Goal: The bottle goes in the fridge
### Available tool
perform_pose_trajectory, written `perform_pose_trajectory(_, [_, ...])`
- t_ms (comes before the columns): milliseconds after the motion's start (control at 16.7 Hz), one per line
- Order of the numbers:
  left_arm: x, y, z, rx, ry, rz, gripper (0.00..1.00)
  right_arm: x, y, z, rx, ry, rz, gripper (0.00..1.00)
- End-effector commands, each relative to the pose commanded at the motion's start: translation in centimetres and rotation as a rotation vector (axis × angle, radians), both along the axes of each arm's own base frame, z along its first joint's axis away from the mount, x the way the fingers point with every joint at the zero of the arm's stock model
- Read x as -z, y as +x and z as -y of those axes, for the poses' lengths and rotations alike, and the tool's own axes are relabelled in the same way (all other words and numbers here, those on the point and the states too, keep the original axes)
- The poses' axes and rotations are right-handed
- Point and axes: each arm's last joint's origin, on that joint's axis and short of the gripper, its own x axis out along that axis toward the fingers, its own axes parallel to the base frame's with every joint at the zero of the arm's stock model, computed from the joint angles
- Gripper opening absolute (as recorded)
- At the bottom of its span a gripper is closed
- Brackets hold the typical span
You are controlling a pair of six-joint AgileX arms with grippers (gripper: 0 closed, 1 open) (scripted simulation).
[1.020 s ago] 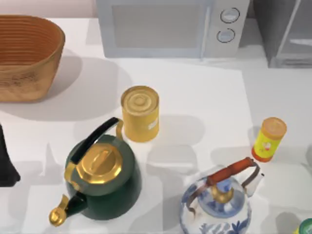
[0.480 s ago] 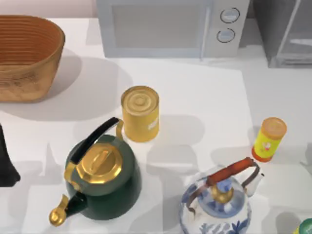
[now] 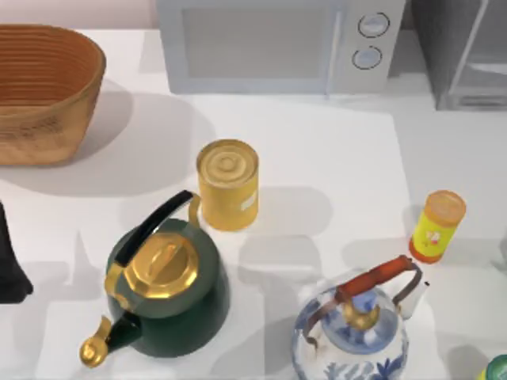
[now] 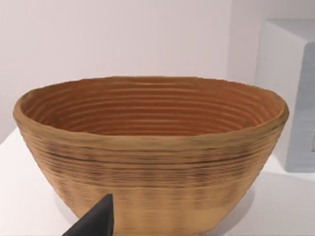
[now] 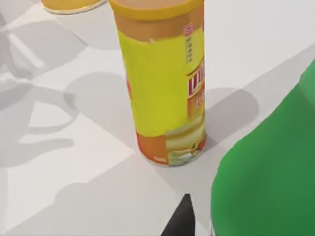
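From above, I see a white desk [image 3: 333,150] crowded with kitchen things. The fridge [image 3: 463,51] sits at the far right corner, dark grey with a pale glassy panel and silver frame bars. Just left of it stands the light grey microwave [image 3: 277,43], with two round dials.

A woven basket [image 3: 43,91] takes the far left corner. My left arm [image 3: 9,265] is parked at the left edge, a dark shape in the top view. Its wrist camera faces the basket [image 4: 152,152] side-on, with one dark fingertip [image 4: 96,221] poking in at the frame's edge. I cannot tell whether these jaws are open or closed.

A yellow tin can [image 3: 228,184] stands upright near the middle of the desk. Just in front of it is a dark green kettle [image 3: 162,293] with a gold lid and black handle. To the right of that, at the near edge, is a blue-and-white teapot [image 3: 352,332] with a reddish handle.

A yellow-orange snack tube [image 3: 436,226] stands upright toward the right side, apart from the teapot.

The green bottle [image 3: 496,370] sits at the near right corner, well apart from the fridge. In the right wrist view, the bottle [image 5: 270,177] bulks close, beside the snack tube [image 5: 162,83]. A dark finger [image 5: 181,221] of my right gripper shows just beside the bottle. I cannot tell the state of those jaws either.
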Motion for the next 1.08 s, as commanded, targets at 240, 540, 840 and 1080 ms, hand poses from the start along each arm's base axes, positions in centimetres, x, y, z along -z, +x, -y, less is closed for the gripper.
perform_pose_trajectory(240, [0.0,0.0,0.0,0.000,0.000,0.000,1.00,-1.1,-0.2,2.6,0.013,0.015,-0.026,0.01])
perform_pose_trajectory(540, [0.0,0.0,0.0,0.000,0.000,0.000,1.00,-3.9,-1.8,6.5,0.087,-0.010,0.031,0.01])
perform_pose_trajectory(840, [0.0,0.0,0.0,0.000,0.000,0.000,1.00,-5.3,-2.9,8.1,0.131,-0.037,0.083,0.01])
perform_pose_trajectory(1080, [0.0,0.0,0.0,0.000,0.000,0.000,1.00,-2.9,-5.4,5.5,0.146,0.082,-0.033,0.01])
